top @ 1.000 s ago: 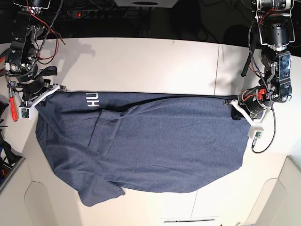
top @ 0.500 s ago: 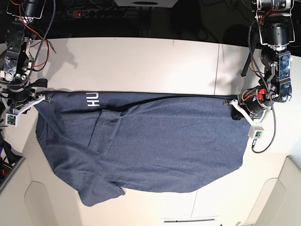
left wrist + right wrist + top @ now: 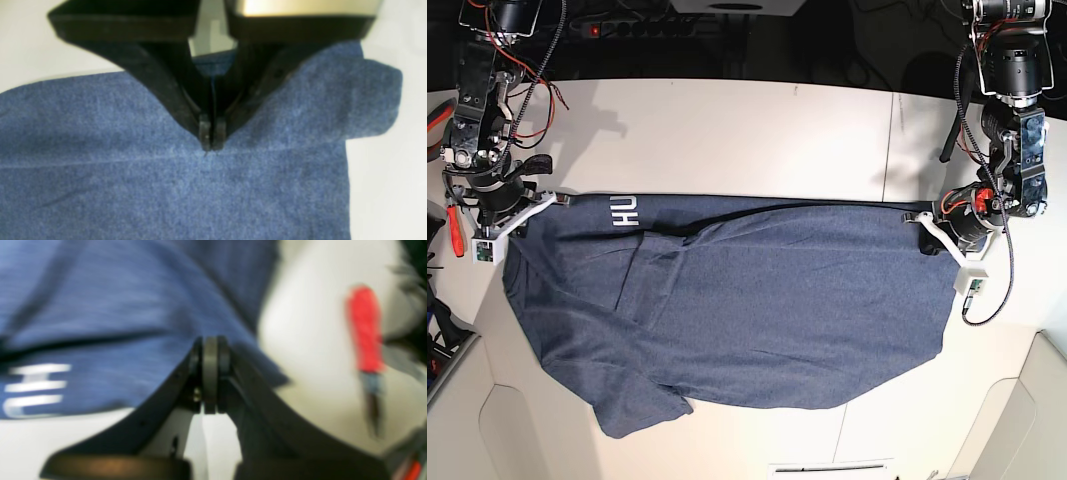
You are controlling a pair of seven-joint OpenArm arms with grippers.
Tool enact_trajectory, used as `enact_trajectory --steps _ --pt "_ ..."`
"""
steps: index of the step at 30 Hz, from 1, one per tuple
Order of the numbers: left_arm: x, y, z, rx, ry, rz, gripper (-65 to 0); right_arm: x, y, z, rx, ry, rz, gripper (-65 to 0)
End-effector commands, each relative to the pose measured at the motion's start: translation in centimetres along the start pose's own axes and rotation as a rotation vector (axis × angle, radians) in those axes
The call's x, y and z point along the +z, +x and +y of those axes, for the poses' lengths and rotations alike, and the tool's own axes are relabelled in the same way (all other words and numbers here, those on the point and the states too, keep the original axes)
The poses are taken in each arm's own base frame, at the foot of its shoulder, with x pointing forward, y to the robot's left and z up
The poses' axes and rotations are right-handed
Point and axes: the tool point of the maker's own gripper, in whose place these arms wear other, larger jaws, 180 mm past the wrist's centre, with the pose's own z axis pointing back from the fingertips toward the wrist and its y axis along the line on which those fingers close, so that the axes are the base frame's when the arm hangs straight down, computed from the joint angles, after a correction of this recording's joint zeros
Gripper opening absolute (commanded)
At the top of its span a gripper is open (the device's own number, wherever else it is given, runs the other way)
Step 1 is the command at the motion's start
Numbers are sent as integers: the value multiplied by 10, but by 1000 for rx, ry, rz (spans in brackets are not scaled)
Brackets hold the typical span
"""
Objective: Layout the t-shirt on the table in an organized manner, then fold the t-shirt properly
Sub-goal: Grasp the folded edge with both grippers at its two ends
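The dark navy t-shirt (image 3: 747,300) lies spread wide across the cream table (image 3: 747,130), its far edge straight between both grippers. White letters (image 3: 624,211) show near its far left corner. My right gripper (image 3: 558,197) is shut and empty above that left corner; in the blurred right wrist view its closed fingertips (image 3: 210,350) sit over the blue fabric (image 3: 116,306) beside the letters (image 3: 33,390). Over the far right corner my left gripper (image 3: 915,216) is shut, tips together (image 3: 210,141), with no cloth between them. A crumpled sleeve (image 3: 642,415) lies at the front left.
A red-handled tool (image 3: 454,225) (image 3: 363,330) lies at the table's left edge, close to my right arm. A dark seam (image 3: 890,140) crosses the table on the right. Cables and a power strip (image 3: 627,28) run behind the table's far edge. White rounded panels (image 3: 517,430) flank the front corners.
My right gripper swung left toward the table edge, then came back right, leaving the shirt's left corner in place. The left gripper and the right corner stayed put.
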Motion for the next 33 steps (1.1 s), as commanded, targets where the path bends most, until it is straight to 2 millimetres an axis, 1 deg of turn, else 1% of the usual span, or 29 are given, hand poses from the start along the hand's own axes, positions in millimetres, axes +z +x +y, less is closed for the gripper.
enact_trajectory --steps 1,4,6,10,13,16,18,20,21,23,24,26,27,29,30,31,33 --pt "4 20 5 -9 8 -55 -650 1 15 -18 16 -57 -43 -650" --pt "4 20 5 -9 8 -56 -650 -2 8 -44 54 -147 -24 -650" --pt "4 20 5 -9 8 -56 -650 -4 1 -56 79 -176 1 -650" --pt "4 21 5 -9 8 -60 -650 -8 -13 -67 92 -190 44 -650" --pt "4 22 5 -9 8 -63 -650 -8 -14 -68 90 -192 47 -650" --pt "4 22 5 -9 8 -64 -650 -6 -3 -76 41 -237 -1 -650" --pt "4 21 5 -9 8 -63 -650 0 7 -81 27 -276 -28 -650" --pt "4 21 5 -9 8 -63 -650 8 21 -89 34 -327 -61 -650" --pt "4 21 5 -9 8 -62 -650 12 30 -89 40 -332 -85 -650" --pt "4 21 5 -9 8 -62 -650 19 48 -84 38 -312 -138 -650" --pt "4 21 5 -9 8 -62 -650 21 57 -76 33 -269 -165 -650" --pt "4 21 5 -8 8 -64 -650 23 70 -53 22 -145 -208 -650" --pt "4 22 5 -8 8 -68 -650 23 74 -39 18 -72 -221 -650" --pt "4 27 5 -9 8 -94 -650 23 73 -12 22 64 -228 -650" --pt "5 29 5 -9 9 -107 -650 22 69 -4 21 95 -218 -650" --pt "5 32 8 -2 21 -123 -650 21 65 3 16 109 -209 -650" --pt "6 35 17 14 71 -136 -650 16 55 9 -5 119 -184 -650"
